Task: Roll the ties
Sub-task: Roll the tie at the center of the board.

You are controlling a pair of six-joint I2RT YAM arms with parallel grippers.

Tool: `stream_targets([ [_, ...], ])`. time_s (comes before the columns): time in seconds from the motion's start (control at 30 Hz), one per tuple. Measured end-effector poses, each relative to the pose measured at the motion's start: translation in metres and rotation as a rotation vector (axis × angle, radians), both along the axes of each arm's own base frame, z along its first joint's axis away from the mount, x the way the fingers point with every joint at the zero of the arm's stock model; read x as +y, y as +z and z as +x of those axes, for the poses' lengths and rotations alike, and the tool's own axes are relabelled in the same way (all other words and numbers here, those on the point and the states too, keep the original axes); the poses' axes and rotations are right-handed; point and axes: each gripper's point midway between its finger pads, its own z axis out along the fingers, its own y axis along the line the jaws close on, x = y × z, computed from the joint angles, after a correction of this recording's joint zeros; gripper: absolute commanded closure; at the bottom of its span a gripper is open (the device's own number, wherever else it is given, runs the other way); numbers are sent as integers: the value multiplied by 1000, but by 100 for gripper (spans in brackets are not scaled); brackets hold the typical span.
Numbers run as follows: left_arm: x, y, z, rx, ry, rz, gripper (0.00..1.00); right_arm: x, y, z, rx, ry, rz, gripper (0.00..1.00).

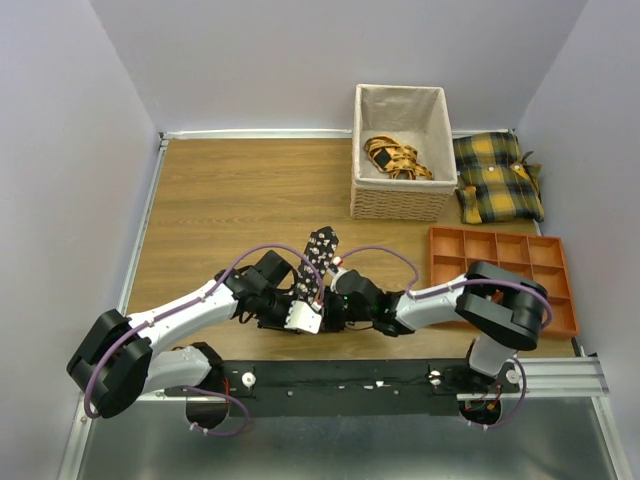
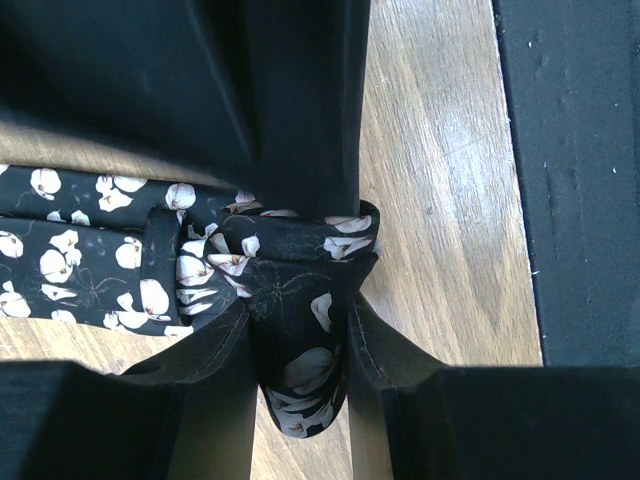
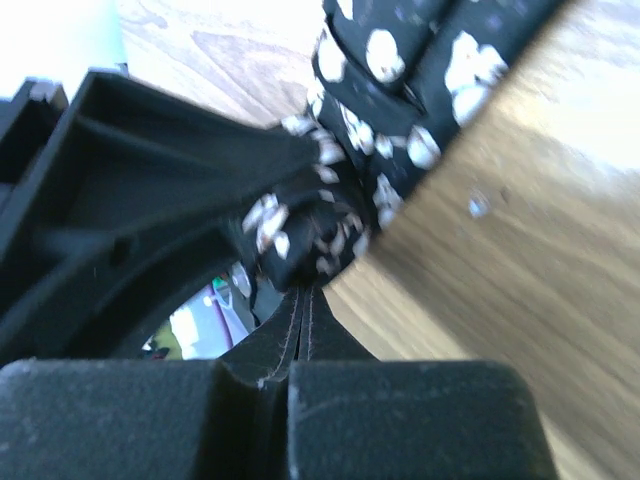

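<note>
A wooden worktop (image 1: 230,200) fills a booth of plain pale walls (image 1: 70,150). Two white-and-black robot arms reach in from its near edge, the left arm (image 1: 180,315) and the right arm (image 1: 440,295), meeting at the front centre. At the far right stands one wicker basket (image 1: 400,205) with a cloth liner, holding a tangle of yellow and black strapping. Beside it lie two yellow-and-black plaid cushions (image 1: 497,178). Nearer, on the right, sits one orange tray (image 1: 500,250) divided into compartments. One tie (image 1: 320,255) is in view, black with small white flowers. It lies on the wood between the arms, its long axis running from the arms toward the far side and tilted slightly right. Its near end is folded into a small coil. The left fingers (image 2: 200,400) clamp that coil from both sides. The right fingers (image 3: 400,420) are pressed fully together, tips against the tie; whether they pinch any fabric cannot be told.
</note>
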Motion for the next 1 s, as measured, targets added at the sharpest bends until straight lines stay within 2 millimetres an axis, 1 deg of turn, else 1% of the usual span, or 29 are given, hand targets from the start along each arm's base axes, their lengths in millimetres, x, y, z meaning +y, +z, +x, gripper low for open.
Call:
stream_targets([
  [0.1,0,0,0,2,1,3,100,10,-6,3,11,8,-2,99],
  [0.17,2,-1,-1,5,3,8,100,12,-10,2,26,9,-4,99],
  [0.23,2,-1,-1,5,3,9,100,12,-10,2,30,5,2,99],
  [0.37,2,0,-1,14,18,9,87,13,-10,2,35,0,6,99],
  [0.6,9,-1,-2,39,58,40,85,25,-14,4,55,14,16,99],
  [0.7,13,-1,-2,40,72,56,82,30,-15,3,64,25,22,99],
  [0.77,14,-2,-2,40,80,61,80,31,-15,3,64,28,27,99],
  [0.87,14,-1,-2,42,89,59,78,32,-14,4,59,27,32,99],
  [0.97,14,-1,-3,39,93,53,78,31,-13,6,48,23,23,99],
  [1.0,14,-1,-3,40,95,53,80,32,-13,6,47,25,18,99],
])
